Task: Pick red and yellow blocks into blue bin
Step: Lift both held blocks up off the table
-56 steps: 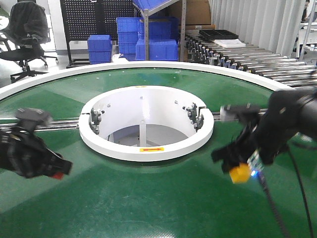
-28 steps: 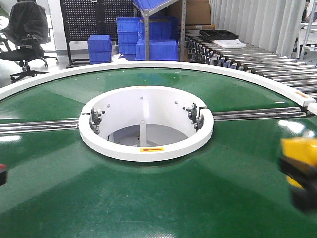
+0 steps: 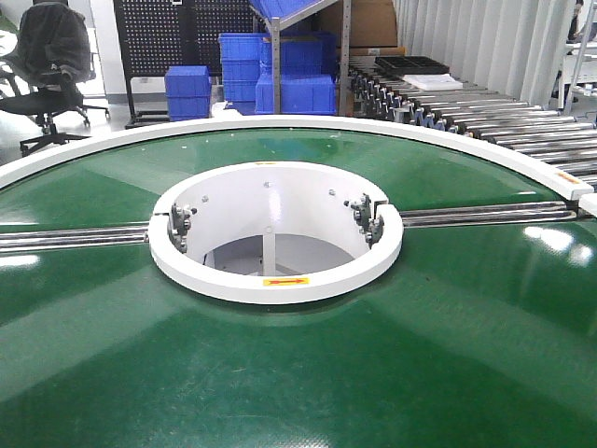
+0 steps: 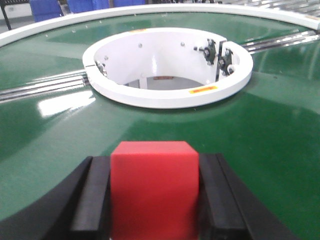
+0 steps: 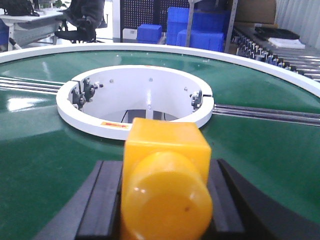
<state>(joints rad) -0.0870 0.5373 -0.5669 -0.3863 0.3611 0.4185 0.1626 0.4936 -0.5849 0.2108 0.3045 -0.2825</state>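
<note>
Left gripper: black pads pinching the red cube on both side faces, cube upright and square between them. Right gripper: pads clamped on the flanks of the yellow brick, one round stud facing the wrist camera; a second stud cannot be made out. Both blocks sit in the jaws over the green conveyor surface. Ahead of each lies the white centre ring, with metal rails running out on either side. Background: stacked blue crates, roller conveyor, office chair.
</note>
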